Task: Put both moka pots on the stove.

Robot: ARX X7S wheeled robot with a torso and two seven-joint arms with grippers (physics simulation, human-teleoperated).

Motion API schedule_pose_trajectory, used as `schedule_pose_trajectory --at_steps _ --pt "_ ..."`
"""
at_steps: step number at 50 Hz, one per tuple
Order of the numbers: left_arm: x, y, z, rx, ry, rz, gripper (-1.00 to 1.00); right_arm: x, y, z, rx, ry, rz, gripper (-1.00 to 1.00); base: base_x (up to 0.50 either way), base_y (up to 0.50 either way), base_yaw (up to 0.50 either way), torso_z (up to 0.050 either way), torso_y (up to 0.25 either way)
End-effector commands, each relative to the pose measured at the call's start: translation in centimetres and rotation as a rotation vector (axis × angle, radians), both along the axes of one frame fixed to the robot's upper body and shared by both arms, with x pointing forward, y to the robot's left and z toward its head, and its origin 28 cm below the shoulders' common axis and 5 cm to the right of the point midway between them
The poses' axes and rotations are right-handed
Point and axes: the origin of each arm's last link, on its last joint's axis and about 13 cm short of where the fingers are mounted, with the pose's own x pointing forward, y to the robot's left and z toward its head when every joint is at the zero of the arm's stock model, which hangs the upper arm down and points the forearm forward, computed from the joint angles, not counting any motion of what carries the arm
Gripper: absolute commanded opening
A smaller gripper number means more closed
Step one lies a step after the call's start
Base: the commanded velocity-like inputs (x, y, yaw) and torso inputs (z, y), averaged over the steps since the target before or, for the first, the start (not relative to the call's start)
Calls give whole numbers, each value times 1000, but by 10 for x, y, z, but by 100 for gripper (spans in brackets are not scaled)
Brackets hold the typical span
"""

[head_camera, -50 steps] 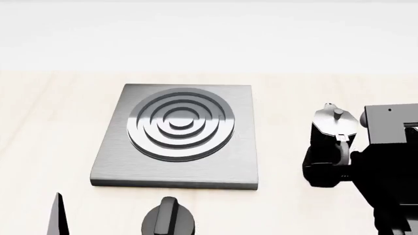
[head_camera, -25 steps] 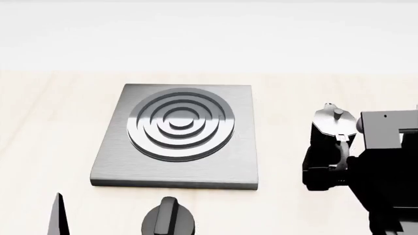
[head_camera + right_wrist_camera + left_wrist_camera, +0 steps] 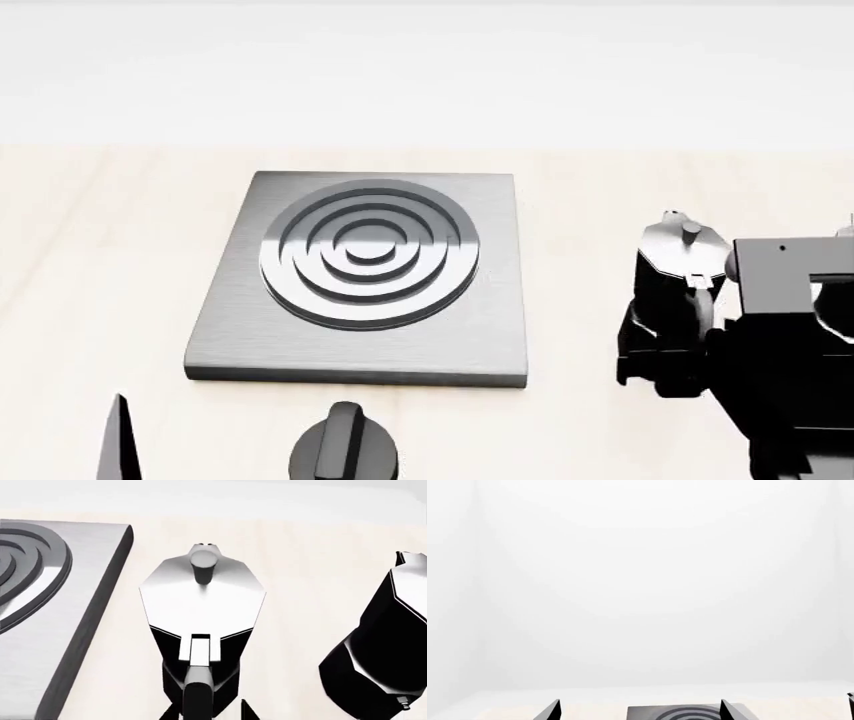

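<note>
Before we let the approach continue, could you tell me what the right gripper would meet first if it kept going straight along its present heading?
Most likely the handle of the nearer moka pot, centred just ahead of the right gripper. The stove and second pot lie off to either side, though depth is hard to judge.

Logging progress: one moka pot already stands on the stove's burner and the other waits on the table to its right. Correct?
Not quite. The burner of the stove is bare in the head view. Both moka pots are on the table to its right, as the right wrist view shows: one nearer the stove, the other beyond it.
</note>
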Motion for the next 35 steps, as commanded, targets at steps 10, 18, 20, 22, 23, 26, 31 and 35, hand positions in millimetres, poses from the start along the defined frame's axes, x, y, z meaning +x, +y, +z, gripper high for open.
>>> schedule_pose_trajectory --at_steps 10,18,20,22,23,26,31,35 --pt "0 0 0 2 2 -1 100 -2 1 -2 -6 3 7 -100 0 0 0 0 0" --pt "0 0 0 0 1 -2 100 -2 2 6 -11 -12 16 -100 0 0 0 0 0" --pt "0 0 0 0 1 -2 100 -3 3 9 -13 -19 18 -100 0 0 0 0 0" --pt "0 0 0 0 2 -3 100 -3 3 13 -11 -31 23 -100 0 0 0 0 0" --pt "0 0 0 1 1 -3 100 -3 3 14 -12 -34 25 -100 0 0 0 0 0" --pt "0 0 0 -1 0 -2 100 -4 5 24 2 -63 28 -100 0 0 0 0 0" --pt "0 0 -1 -2 0 -3 100 -7 7 39 28 -123 50 -100 0 0 0 0 2" --pt "0 0 0 -2 -1 -1 100 -12 13 50 18 -149 80 -100 0 0 0 0 0"
